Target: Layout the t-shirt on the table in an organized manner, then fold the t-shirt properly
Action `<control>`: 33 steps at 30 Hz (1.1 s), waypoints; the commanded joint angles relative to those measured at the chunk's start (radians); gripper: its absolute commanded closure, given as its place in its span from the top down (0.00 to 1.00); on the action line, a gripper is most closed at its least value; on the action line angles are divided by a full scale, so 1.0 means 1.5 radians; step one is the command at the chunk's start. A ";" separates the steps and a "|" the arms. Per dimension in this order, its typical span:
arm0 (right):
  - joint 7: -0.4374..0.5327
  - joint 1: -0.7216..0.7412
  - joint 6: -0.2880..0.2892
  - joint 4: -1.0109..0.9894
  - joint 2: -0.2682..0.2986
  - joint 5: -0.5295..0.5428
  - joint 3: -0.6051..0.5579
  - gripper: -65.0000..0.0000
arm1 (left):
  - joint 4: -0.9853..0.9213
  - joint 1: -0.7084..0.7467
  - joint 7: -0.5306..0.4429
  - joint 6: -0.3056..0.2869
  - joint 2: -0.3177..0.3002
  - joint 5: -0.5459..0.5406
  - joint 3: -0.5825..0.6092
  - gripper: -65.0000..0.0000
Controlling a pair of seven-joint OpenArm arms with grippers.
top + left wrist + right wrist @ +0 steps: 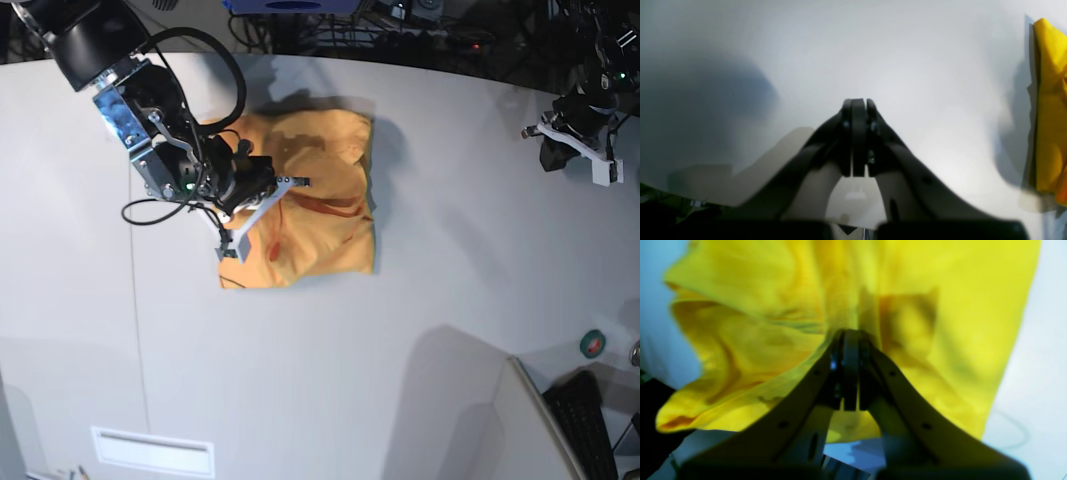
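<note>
Base view: t-shirt point(318, 205) lies bunched on the far middle of the table point(450, 300).
Right gripper point(850, 333): jaws together, over the shirt's left part; whether cloth is pinched, I cannot tell.
Left gripper point(857, 101): jaws together, empty, above bare table, well apart from the shirt.

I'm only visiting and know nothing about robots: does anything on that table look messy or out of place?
Yes. The orange t-shirt lies bunched and wrinkled, not spread flat, on the white table. The right gripper, shut, hovers over it; I can't tell whether it pinches cloth. The left gripper, shut, holds nothing, well off to the side.
</note>
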 commanded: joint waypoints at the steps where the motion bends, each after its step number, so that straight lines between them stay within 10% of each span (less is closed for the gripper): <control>1: 0.007 0.017 0.005 0.010 -0.002 0.004 0.003 0.00 | 0.008 0.002 -0.012 -0.001 -0.010 -0.005 -0.005 0.00; 33: -0.022 0.002 0.001 0.010 -0.048 0.001 0.060 0.00 | 0.007 0.000 -0.012 -0.001 -0.011 -0.005 -0.005 0.00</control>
